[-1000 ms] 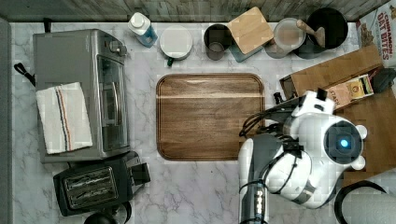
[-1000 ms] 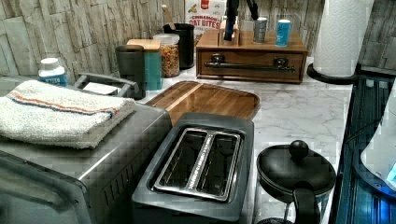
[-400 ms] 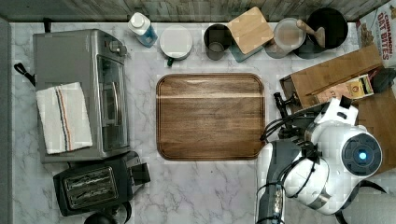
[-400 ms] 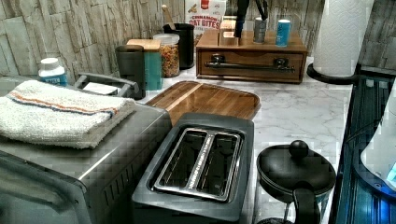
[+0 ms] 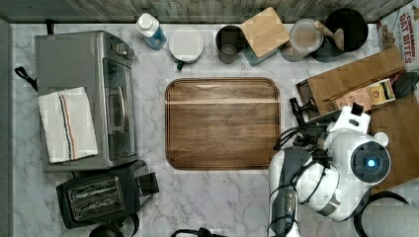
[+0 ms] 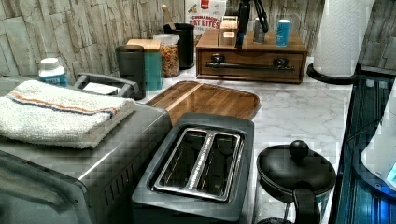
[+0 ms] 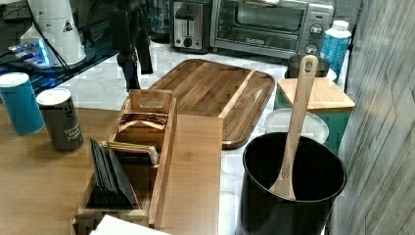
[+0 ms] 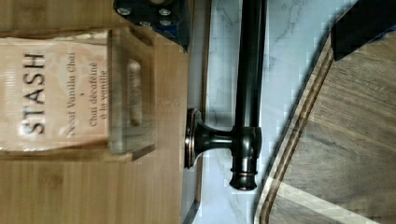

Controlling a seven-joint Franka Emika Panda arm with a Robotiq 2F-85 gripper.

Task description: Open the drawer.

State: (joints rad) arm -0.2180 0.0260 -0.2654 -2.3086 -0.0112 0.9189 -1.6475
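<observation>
In the left view, the dark wooden board (image 6: pixel 205 98) lies mid-counter, and the drawer (image 6: pixel 251 66) sits shut at the counter's back edge, its black bar handle (image 6: pixel 252 67) untouched. The gripper (image 6: pixel 241 25) hangs above the handle's left end; its fingers are apart. This looks like the approach step: next, descend and close on the bar.

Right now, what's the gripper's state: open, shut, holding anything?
Gripper: open, holding nothing; the wrist view shows the drawer handle between its spread fingers.
</observation>
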